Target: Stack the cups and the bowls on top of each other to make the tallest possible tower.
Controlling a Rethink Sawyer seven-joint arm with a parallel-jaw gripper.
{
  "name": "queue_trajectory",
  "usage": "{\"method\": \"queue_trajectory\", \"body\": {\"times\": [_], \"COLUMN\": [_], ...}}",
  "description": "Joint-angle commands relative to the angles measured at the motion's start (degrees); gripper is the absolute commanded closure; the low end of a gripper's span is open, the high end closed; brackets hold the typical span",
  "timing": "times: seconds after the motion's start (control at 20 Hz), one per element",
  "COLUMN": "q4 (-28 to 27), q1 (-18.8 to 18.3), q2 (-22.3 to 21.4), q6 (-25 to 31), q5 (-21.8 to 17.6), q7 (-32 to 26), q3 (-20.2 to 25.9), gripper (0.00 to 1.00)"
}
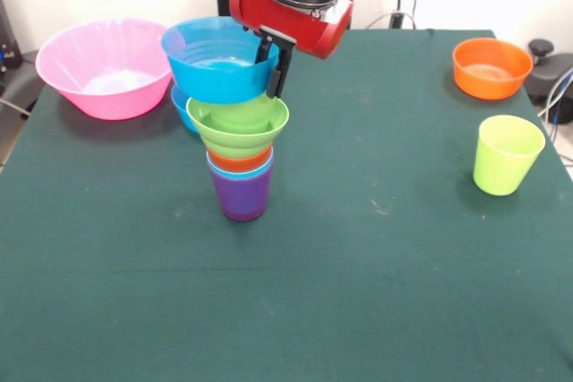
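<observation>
Tilted blue bowl atop green bowl, nested cups, purple cup base.

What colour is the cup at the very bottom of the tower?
Purple. The bottom cup shows best in the front view.

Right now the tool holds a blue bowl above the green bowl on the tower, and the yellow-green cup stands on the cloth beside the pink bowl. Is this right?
One detail is wrong. In the front view the yellow-green cup stands alone near the orange bowl, on the opposite side from the pink bowl. The rest holds: the tool grips the blue bowl by its rim over the green bowl on the tower.
</observation>
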Motion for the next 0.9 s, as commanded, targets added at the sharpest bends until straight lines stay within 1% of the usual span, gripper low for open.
{"method": "queue_trajectory", "body": {"times": [0.05, 0.35, 0.75, 0.9], "q4": [4.58, 3.92, 5.74, 5.43], "q1": [0.02, 0.32, 0.06, 0.14], "q2": [3.5, 3.14, 3.13, 3.0], "q6": [-3.02, -1.43, -4.06, -3.63], "q5": [-1.77, -1.63, -1.91, -1.77], "q7": [-4.12, -4.24, -3.81, -3.76], "q3": [7.44, 7.5, 7.6, 7.59], "gripper": [1.0, 1.0, 1.0, 1.0]}}
